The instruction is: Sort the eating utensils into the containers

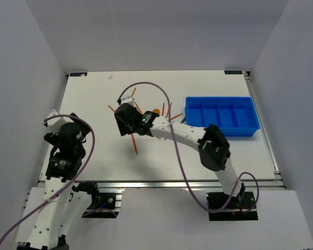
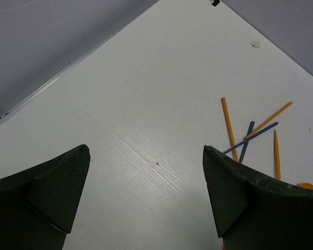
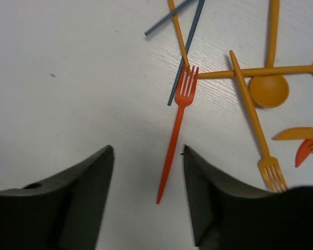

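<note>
A red fork [image 3: 175, 130] lies flat on the white table, its pointed handle end between the fingers of my right gripper [image 3: 146, 148], which is open and empty well above it. The fork also shows in the top view [image 1: 134, 146], below the right gripper [image 1: 126, 124]. Beyond it lie crossed dark blue sticks [image 3: 190, 31], an orange spoon [image 3: 269, 88] and an orange fork [image 3: 255, 125]. The blue four-compartment tray [image 1: 221, 125] sits at the right. My left gripper [image 2: 146, 156] is open and empty over bare table at the left [image 1: 55, 124].
Orange and blue sticks [image 2: 245, 138] lie far right in the left wrist view. More orange pieces [image 1: 167, 112] lie between the right arm and the tray. A purple cable [image 1: 151, 88] arcs over the pile. White walls close in the table.
</note>
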### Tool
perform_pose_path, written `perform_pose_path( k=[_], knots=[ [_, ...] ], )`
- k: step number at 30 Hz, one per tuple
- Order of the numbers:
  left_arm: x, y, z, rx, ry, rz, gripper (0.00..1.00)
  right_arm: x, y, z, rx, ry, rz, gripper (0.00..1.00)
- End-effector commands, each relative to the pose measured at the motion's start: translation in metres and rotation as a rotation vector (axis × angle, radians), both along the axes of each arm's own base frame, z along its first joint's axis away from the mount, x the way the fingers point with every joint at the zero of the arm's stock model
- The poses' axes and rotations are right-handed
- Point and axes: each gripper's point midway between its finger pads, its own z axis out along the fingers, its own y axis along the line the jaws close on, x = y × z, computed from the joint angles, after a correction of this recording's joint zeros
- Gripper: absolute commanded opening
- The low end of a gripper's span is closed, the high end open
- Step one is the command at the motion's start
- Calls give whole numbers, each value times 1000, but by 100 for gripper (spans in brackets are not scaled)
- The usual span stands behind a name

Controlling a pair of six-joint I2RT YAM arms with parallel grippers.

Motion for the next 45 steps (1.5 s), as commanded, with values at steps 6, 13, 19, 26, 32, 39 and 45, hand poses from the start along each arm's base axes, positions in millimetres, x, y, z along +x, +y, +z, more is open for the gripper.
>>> perform_pose_path(
  k=[6,13,19,26,32,39,45],
  knots=[
    [-2,-1,15,-11,-55,-10,98,18,2,-64,-165,33,-11,50],
    [-2,-2,16,-12,-57,-20,98,16,2,-104,-189,102,9,43],
    [-2,-2,17,-13,-63,-18,98,12,-7,-124,-219,133,-3,33],
    [-3,-2,17,-12,-64,-20,98,6,-8,-134,-216,161,4,27],
    [-2,-3,18,-14,-67,-23,98,3,-12,-144,-248,185,4,11],
    [-2,-3,17,-15,-67,-28,98,5,-20,-105,-187,150,-69,0],
    [-2,-4,17,-16,-69,-34,98,6,-34,-15,-40,36,-64,0]
  ],
)
